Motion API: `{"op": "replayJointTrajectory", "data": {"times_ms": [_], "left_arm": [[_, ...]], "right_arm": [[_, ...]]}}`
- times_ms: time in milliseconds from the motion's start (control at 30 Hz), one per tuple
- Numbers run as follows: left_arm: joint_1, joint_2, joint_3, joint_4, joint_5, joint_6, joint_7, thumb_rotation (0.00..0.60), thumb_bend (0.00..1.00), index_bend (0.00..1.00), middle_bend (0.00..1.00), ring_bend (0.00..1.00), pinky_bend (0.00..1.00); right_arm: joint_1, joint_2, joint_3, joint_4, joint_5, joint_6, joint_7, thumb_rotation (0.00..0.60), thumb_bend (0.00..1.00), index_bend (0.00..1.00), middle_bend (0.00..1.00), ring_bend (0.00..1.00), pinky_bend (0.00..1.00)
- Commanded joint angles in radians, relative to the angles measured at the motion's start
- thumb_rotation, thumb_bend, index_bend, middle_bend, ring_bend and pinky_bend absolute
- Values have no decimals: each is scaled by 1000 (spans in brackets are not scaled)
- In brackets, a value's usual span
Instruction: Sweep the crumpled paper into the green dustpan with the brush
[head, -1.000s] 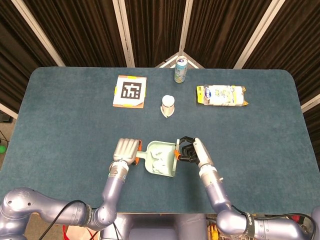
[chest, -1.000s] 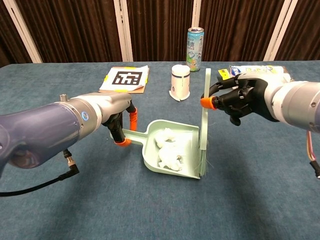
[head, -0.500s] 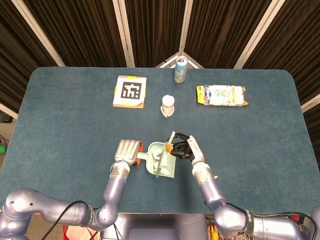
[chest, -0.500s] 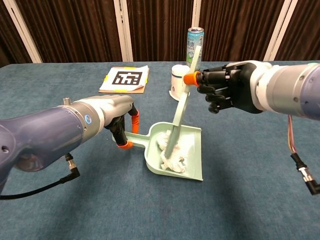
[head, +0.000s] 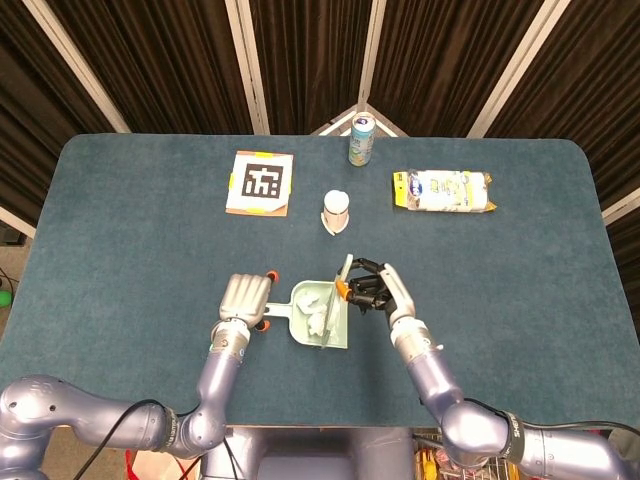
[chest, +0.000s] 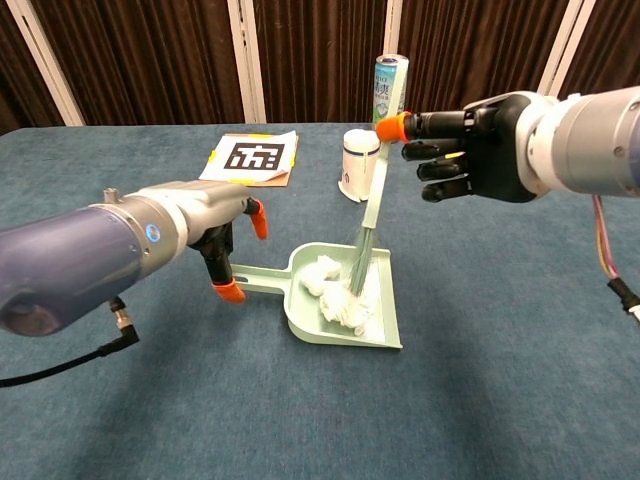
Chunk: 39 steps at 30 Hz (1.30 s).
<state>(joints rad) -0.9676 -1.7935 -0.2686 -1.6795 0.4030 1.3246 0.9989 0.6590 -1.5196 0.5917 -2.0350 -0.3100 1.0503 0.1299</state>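
Note:
The green dustpan (chest: 385, 318) (head: 343, 335) rests flat on the table, my left hand (chest: 228, 238) (head: 246, 298) open at its handle. Crumpled white paper (chest: 342, 303) (head: 314, 317) lies inside the pan in several lumps. My right hand (chest: 470, 146) (head: 375, 291) holds the pale green brush (chest: 374, 205) (head: 341, 284) by its upper handle. The brush leans down to the left, and its bristles (chest: 361, 268) rest on the paper inside the pan.
Behind the pan stands a small white cup (chest: 360, 164) (head: 336, 210), with a drink can (chest: 389, 86) (head: 361, 138) further back. A marker card (chest: 252, 157) (head: 261, 183) lies at the back left, a snack packet (head: 443, 190) at the back right.
My left hand has opened and released the dustpan's handle. The brush has swung from the pan's right edge into its middle, and my right hand has risen higher.

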Motion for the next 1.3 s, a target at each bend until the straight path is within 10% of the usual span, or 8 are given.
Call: {"op": "replayJointTrajectory", "data": {"times_ms": [33, 700, 1000, 1100, 1300], "left_arm": [[11, 32, 7, -30, 15, 13, 3, 600, 0, 139, 880, 914, 966], [221, 432, 63, -344, 308, 66, -268, 600, 0, 153, 858, 892, 910], [378, 596, 157, -366, 535, 88, -484, 600, 0, 153, 583, 641, 645], [414, 617, 182, -355, 586, 91, -532, 600, 0, 152, 462, 532, 524], [475, 645, 230, -337, 663, 94, -592, 600, 0, 43, 62, 95, 150]], "right_arm": [[-4, 17, -3, -3, -13, 4, -1, 600, 706, 852, 884, 908, 785], [-113, 217, -174, 119, -290, 195, -184, 600, 707, 852, 884, 908, 785], [-174, 234, -291, 310, -472, 316, -302, 600, 707, 840, 884, 891, 722], [-186, 231, -325, 339, -504, 339, -358, 600, 707, 728, 814, 793, 604], [-175, 261, -387, 293, -443, 229, -490, 600, 566, 65, 161, 86, 112]]}}
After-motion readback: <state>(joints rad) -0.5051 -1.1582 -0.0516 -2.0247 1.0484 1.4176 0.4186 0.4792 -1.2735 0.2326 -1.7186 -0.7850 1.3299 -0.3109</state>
